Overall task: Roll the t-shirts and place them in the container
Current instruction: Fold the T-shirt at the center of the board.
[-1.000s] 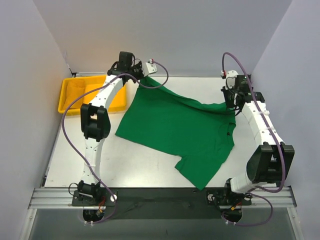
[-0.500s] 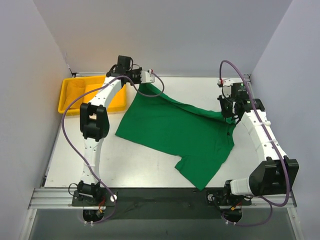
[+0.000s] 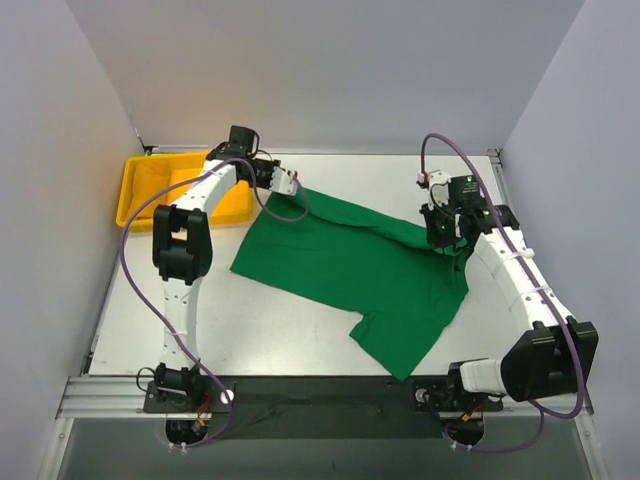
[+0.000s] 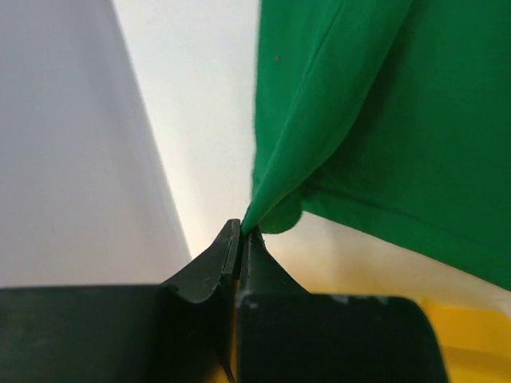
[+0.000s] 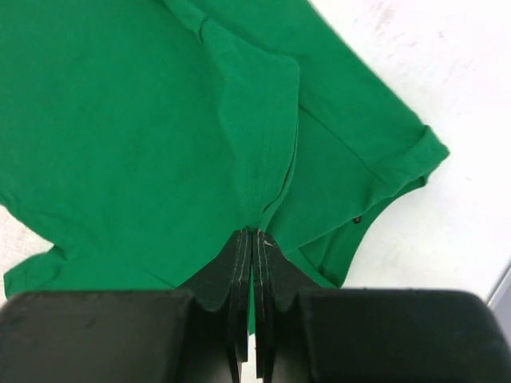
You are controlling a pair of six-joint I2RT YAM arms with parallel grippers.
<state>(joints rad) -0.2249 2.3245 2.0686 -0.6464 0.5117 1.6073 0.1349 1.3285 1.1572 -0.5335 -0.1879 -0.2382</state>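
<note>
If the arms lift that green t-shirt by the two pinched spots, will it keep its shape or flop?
Probably floppy: the green t-shirt bunches into soft ridges where the left gripper and right gripper pinch it. It would likely sag between them, since most of it lies flat on the table. It seems light; thin pinches of cloth hold it.

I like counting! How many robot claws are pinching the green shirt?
2. The left gripper pinches the green t-shirt at its far corner; the right gripper at its right side.
</note>
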